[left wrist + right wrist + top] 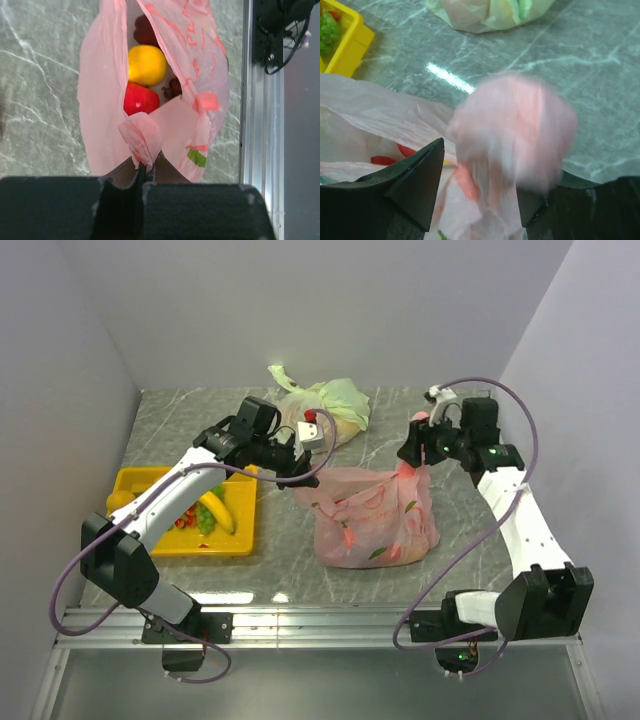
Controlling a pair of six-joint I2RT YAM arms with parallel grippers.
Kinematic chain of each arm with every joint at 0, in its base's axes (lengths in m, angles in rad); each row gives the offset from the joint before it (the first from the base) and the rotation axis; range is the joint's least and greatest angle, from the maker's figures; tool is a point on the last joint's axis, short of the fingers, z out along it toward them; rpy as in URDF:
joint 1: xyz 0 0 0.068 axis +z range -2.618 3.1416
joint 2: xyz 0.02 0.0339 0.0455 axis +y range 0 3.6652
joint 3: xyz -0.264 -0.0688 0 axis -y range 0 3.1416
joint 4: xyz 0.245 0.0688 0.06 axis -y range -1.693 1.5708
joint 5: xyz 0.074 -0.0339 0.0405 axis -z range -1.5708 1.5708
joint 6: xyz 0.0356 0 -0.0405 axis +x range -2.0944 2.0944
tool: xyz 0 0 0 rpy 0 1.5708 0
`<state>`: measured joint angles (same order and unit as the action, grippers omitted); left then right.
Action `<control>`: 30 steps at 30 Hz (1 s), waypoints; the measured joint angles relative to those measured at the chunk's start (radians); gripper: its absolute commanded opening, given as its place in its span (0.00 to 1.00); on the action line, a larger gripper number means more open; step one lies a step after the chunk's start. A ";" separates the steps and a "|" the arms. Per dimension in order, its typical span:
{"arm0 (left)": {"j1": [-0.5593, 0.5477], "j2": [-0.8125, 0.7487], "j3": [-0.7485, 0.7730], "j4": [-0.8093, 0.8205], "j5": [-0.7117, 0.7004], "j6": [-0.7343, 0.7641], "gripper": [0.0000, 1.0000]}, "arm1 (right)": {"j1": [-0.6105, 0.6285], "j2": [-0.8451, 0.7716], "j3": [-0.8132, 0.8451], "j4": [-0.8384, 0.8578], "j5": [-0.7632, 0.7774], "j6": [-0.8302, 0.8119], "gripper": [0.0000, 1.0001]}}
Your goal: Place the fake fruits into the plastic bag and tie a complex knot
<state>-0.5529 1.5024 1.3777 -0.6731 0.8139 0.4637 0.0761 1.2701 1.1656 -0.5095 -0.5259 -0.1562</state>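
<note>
The pink plastic bag (375, 515) stands mid-table with its mouth stretched between both arms. My left gripper (298, 474) is shut on the bag's left handle (142, 142), pinched between its jaws (144, 172). Inside the bag lie a yellow-orange round fruit (146, 65), a red fruit (140, 99) and dark purple grapes (172, 89). My right gripper (414, 448) has its jaws wide apart (480, 172), with the blurred, bunched right handle (512, 130) between them. A banana (220, 512) and green grapes (205, 521) lie in the tray.
The yellow tray (135, 485) sits at the left and shows in the right wrist view (352, 42). A pale green-and-white knotted bag (325, 405) lies at the back, behind the pink bag. The table's metal front edge (257, 140) runs near the bag.
</note>
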 measured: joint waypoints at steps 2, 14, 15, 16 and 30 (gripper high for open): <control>0.000 0.000 -0.002 0.023 -0.001 -0.029 0.00 | -0.047 -0.024 -0.001 -0.019 -0.031 -0.001 0.71; 0.000 0.023 0.036 0.039 0.023 -0.070 0.00 | 0.259 -0.191 0.058 -0.032 -0.229 -0.286 0.93; 0.000 0.026 0.040 0.037 0.027 -0.070 0.00 | 0.276 -0.177 0.048 -0.026 -0.242 -0.317 0.93; 0.000 0.030 0.045 0.034 0.031 -0.070 0.00 | 0.288 -0.164 0.026 -0.007 -0.254 -0.347 0.94; 0.000 0.053 0.062 0.017 0.048 -0.093 0.00 | 0.383 -0.023 -0.236 0.085 -0.251 -0.702 0.97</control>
<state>-0.5529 1.5551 1.4395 -0.6563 0.8619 0.3706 0.4591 1.2469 0.9295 -0.4244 -0.7769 -0.8581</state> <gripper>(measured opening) 0.014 0.972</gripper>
